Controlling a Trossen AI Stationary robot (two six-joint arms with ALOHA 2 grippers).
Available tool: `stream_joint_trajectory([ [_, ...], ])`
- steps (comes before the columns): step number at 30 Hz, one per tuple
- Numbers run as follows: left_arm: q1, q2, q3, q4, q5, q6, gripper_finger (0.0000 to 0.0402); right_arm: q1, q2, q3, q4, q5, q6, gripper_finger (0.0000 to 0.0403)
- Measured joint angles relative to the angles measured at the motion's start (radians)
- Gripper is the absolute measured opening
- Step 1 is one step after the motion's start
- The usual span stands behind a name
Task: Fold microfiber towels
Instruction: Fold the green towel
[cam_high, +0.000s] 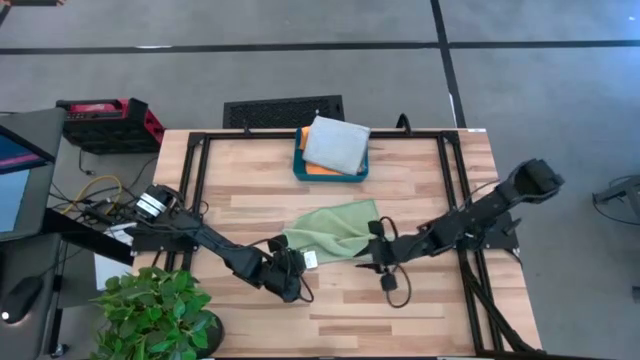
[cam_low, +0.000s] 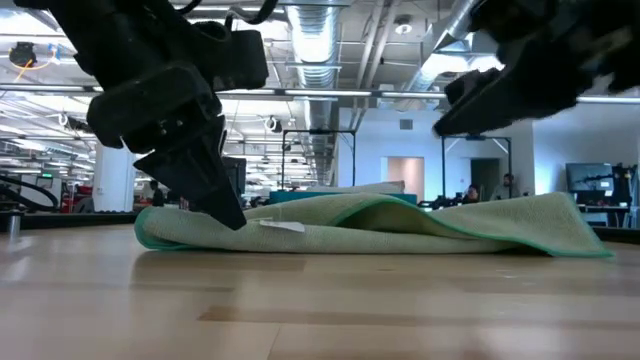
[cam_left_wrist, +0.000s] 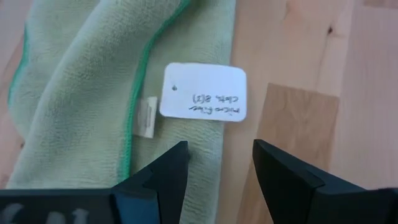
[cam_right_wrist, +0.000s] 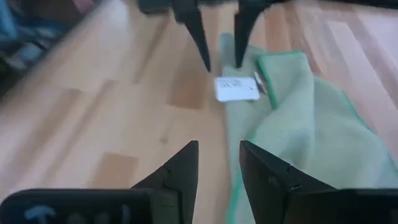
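Right now my work sits at the near middle of the pale wooden table (cam_high: 420, 300), where the light green microfiber towel with its darker green hem (cam_high: 335, 228) lies rumpled and partly doubled over itself, one layer humped over another in the low view, not yet a tidy fold. My left gripper (cam_left_wrist: 214, 163) hovers at the towel's left corner, fingers spread apart with nothing between them, one finger over the cloth edge and the other over bare wood. Just ahead of them lies the white paper tag with handwriting (cam_left_wrist: 203, 92), resting on the towel beside its small sewn label (cam_left_wrist: 147, 116).

My right gripper (cam_right_wrist: 219, 163) is at the towel's opposite side, fingers parted a moderate way and holding nothing that I can see; the green cloth lies just beyond them, and my other arm's fingertips show farther off near the tag.

At the far edge stands the rigid teal rectangular tray (cam_high: 300, 168), with a pale grey towel (cam_high: 336, 144) lying folded on top of an orange towel (cam_high: 315, 169). So I judge two cloths finished and stored, the green one mid-fold and needing its corners gripped. I cannot see any second grey cloth.
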Motion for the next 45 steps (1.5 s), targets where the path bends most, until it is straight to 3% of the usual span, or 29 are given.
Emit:
stream_joint_trajectory([
  [8, 0.015, 0.000, 0.000, -0.005, -0.008, 0.010, 0.0174, -0.016, 0.206, 0.132, -0.039, 0.157, -0.057, 0.0138],
  [18, 0.016, 0.000, 0.000, -0.008, -0.007, 0.006, 0.0174, -0.003, 0.329, 0.197, -0.065, 0.182, -0.088, 0.0136],
  [21, 0.016, 0.000, 0.000, -0.015, -0.002, 0.006, 0.0174, 0.012, 0.361, 0.207, -0.068, 0.302, -0.100, 0.0136],
  [24, 0.016, 0.000, 0.000, -0.015, -0.001, 0.003, 0.0174, 0.023, 0.368, 0.218, -0.089, 0.400, -0.107, 0.0136],
  [31, 0.016, 0.000, 0.000, -0.015, 0.001, 0.003, 0.0174, 0.007, 0.368, 0.233, -0.185, 0.499, -0.108, 0.0136],
  [45, 0.016, 0.000, 0.000, -0.015, 0.002, 0.003, 0.0174, -0.164, 0.368, 0.233, -0.185, 0.511, -0.187, 0.0121],
])
